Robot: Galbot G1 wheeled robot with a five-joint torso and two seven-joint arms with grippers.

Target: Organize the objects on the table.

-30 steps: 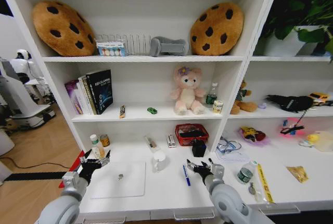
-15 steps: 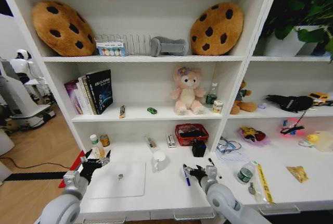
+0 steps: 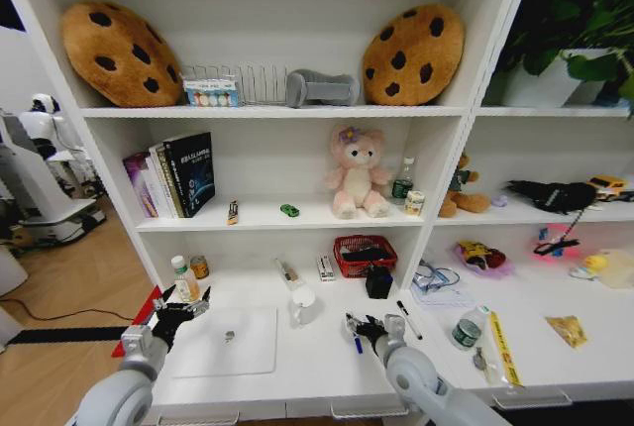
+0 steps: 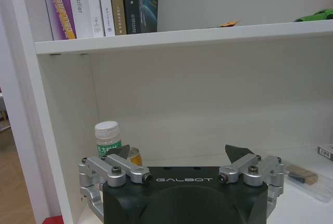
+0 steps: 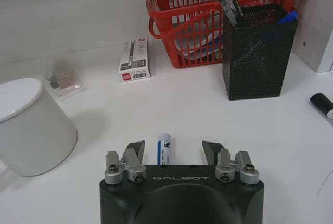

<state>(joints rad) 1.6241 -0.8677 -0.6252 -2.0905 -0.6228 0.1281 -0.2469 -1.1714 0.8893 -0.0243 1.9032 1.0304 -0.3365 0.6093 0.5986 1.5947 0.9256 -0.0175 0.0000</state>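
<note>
My right gripper (image 3: 364, 326) hovers low over the white table (image 3: 317, 359), open, with the blue pen (image 3: 355, 338) lying between its fingers. In the right wrist view the blue pen (image 5: 164, 149) lies flat between the spread fingers of the right gripper (image 5: 173, 150), untouched. Beside it are the white mug (image 3: 303, 305) (image 5: 30, 126) and the black marker (image 3: 403, 312) (image 5: 322, 104). The silver laptop (image 3: 226, 341) lies shut at the left. Open and empty, my left gripper (image 3: 174, 313) (image 4: 179, 155) hangs by the laptop's far left corner. A green-labelled bottle (image 3: 466, 332) and a yellow packet (image 3: 567, 329) sit at the right. On the shelf above stands the green toy car (image 3: 289, 210) (image 4: 317, 14).
A black mesh pen holder (image 5: 258, 49) and a red basket (image 5: 223, 13) stand against the back wall, with a small white box (image 5: 135, 60) nearby. A white-capped bottle (image 4: 107, 138) and a small can (image 4: 136, 156) stand ahead of the left gripper. Books (image 3: 170, 176) fill the shelf above.
My right gripper has moved left, from beside the black marker to over the blue pen, which uncovers the marker. The left arm has not moved.
</note>
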